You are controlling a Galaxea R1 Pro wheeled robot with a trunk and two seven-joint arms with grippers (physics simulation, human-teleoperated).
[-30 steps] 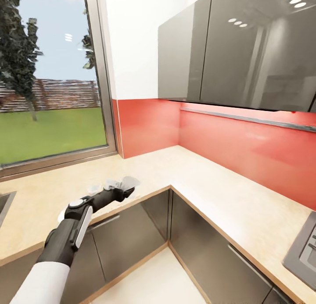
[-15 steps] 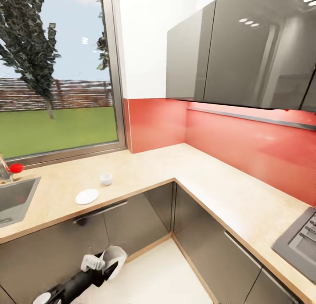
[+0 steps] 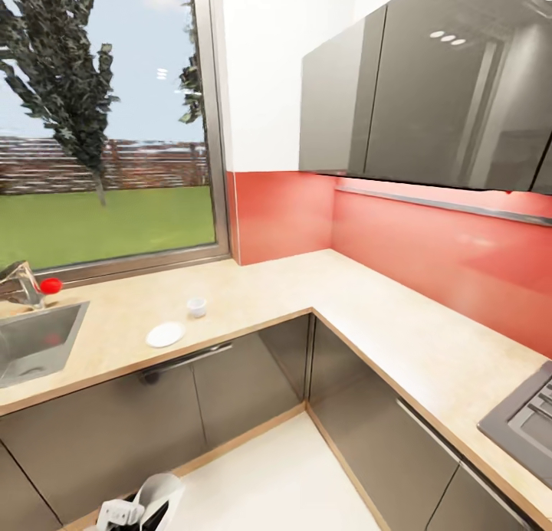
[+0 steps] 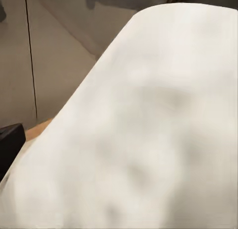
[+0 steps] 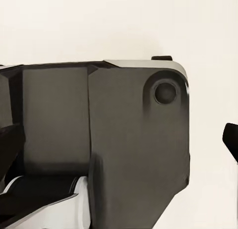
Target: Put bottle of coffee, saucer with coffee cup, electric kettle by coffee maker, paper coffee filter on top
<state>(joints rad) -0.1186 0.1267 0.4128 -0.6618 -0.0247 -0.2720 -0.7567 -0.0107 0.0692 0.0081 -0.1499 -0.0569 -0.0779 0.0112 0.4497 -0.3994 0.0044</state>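
Observation:
A white saucer [image 3: 165, 334] lies on the beige countertop [image 3: 253, 293] near its front edge, and a small white coffee cup [image 3: 197, 307] stands upright just behind it, apart from it. Low at the picture's bottom edge, in front of the base cabinets, my left gripper [image 3: 123, 513] is shut on a white paper coffee filter [image 3: 157, 491]. The same filter [image 4: 148, 130] covers most of the left wrist view, with one dark fingertip [image 4: 10, 144] beside it. In the right wrist view my right gripper [image 5: 119, 140] points at the robot's own dark body, with a black fingertip [image 5: 231, 140] far out at the side.
A steel sink [image 3: 31, 339] with a red-knobbed faucet [image 3: 46, 286] is set into the counter under the window. The counter turns a corner along the red backsplash toward a grey cooktop [image 3: 529, 424]. Dark wall cabinets [image 3: 429, 86] hang above; pale floor [image 3: 276, 477] lies below.
The camera has pulled back and turned, bringing the sink, saucer and cup into view. My left arm has dropped from over the counter to the bottom edge, still holding the filter.

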